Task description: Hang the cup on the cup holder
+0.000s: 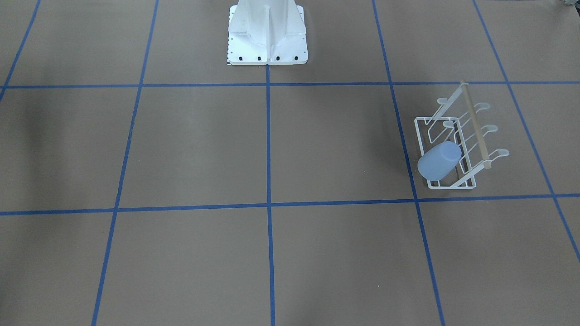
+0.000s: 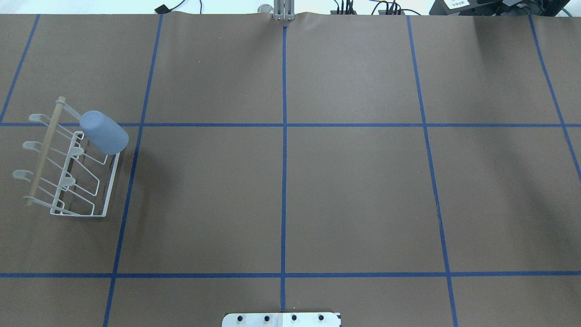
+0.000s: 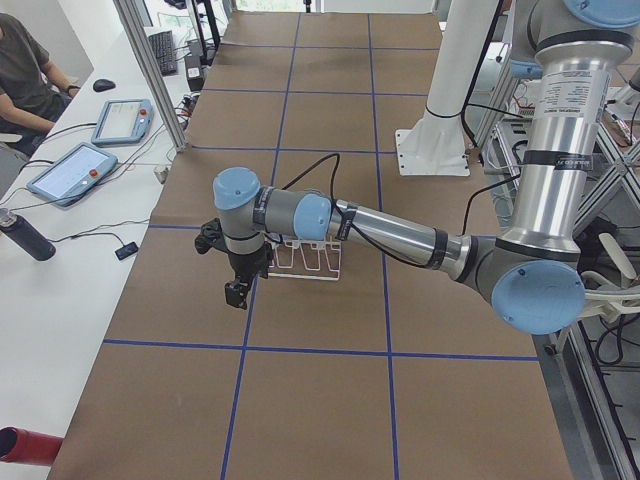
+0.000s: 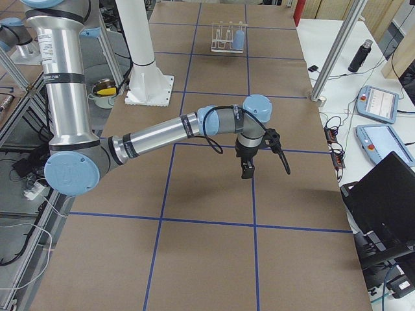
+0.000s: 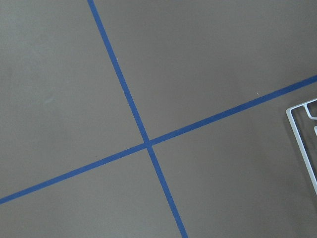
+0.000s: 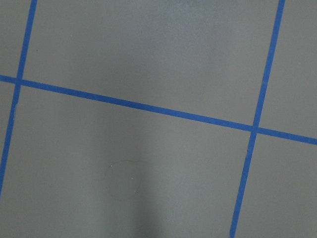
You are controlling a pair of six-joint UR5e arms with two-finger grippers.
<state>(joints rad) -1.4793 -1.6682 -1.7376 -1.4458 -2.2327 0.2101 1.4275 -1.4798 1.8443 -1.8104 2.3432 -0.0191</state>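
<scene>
The pale blue cup (image 1: 438, 160) sits mouth-down and tilted over a prong at one end of the white wire cup holder (image 1: 475, 124). Both also show in the overhead view, the cup (image 2: 103, 132) at the far end of the cup holder (image 2: 43, 152) on the table's left. My left gripper (image 3: 236, 293) shows only in the exterior left view, hovering just beside the rack (image 3: 305, 258); I cannot tell if it is open. The left wrist view shows only a rack corner (image 5: 302, 139). My right gripper (image 4: 247, 170) shows only in the exterior right view, over bare table; whether it is open or closed is unclear.
The white pedestal base (image 1: 267, 34) stands at the robot's side of the table. Blue tape lines divide the brown surface into squares. A side table with tablets (image 3: 70, 170) and a bottle (image 3: 25, 237) lies beyond the table's far edge, with a person (image 3: 20, 70) seated there.
</scene>
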